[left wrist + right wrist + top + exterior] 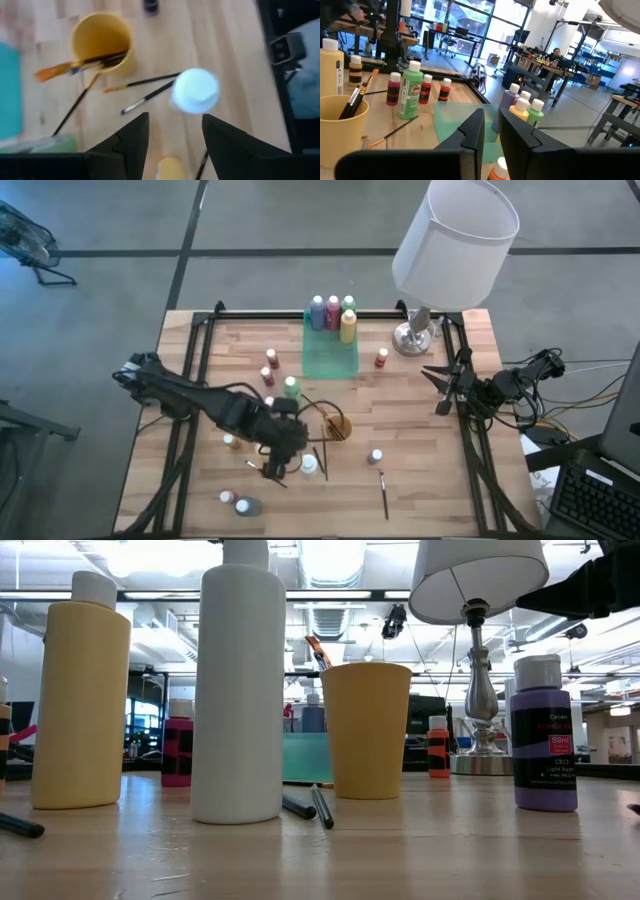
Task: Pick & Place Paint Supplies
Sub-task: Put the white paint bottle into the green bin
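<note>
My left gripper (288, 462) (175, 125) hangs open above the table's near middle, tilted down. Just beyond its fingertips a white paint bottle (196, 91) (308, 465) stands upright on the wood. A yellow cap (170, 167) shows low between the fingers, untouched. The orange cup (102, 42) (338, 425) holds paintbrushes, and two more brushes (145, 87) lie flat between the cup and the white bottle. The green tray (330, 355) holds several bottles at its far end. My right gripper (438, 385) (491, 127) waits level at the right edge with only a narrow gap between its fingers and nothing in it.
A lamp (415, 335) stands at the far right. Small bottles (270, 367) and a green bottle (290, 387) stand left of the tray. A purple bottle (375, 455) and a loose brush (383, 492) lie near right. Two bottles (238, 502) sit by the near edge.
</note>
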{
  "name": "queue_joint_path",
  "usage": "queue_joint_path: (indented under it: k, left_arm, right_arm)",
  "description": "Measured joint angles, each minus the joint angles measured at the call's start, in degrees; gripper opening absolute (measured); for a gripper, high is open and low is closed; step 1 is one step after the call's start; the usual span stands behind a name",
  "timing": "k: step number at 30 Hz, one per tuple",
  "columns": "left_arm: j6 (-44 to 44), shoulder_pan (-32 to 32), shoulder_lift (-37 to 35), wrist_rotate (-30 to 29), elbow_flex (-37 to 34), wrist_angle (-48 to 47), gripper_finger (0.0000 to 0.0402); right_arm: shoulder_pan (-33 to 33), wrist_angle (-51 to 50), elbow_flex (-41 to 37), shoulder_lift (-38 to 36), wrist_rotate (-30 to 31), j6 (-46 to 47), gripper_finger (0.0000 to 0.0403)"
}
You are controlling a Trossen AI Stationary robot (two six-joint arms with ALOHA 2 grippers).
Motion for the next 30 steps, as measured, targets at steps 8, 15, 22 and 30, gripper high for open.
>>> queue_joint_path:
  k: [8,15,22,30]
  left_arm:
    - [-0.1,-1.6,0.0,0.6,-3.0,3.5,0.0188]
    - [-0.5,-1.6,0.0,2.5,-6.7,9.0,0.0188]
    - [-0.5,-1.6,0.0,3.7,-9.2,13.7,0.0188]
    - [-0.3,-1.6,0.0,3.6,-10.3,16.5,0.0188]
  right_arm:
    - [0.0,0.0,0.0,0.0,0.0,0.0,0.0044]
    - [0.0,0.0,0.0,0.0,0.0,0.0,0.0062]
    - [0.0,0.0,0.0,0.0,0.0,0.0,0.0085]
    - [0.0,0.0,0.0,0.0,0.0,0.0,0.0106]
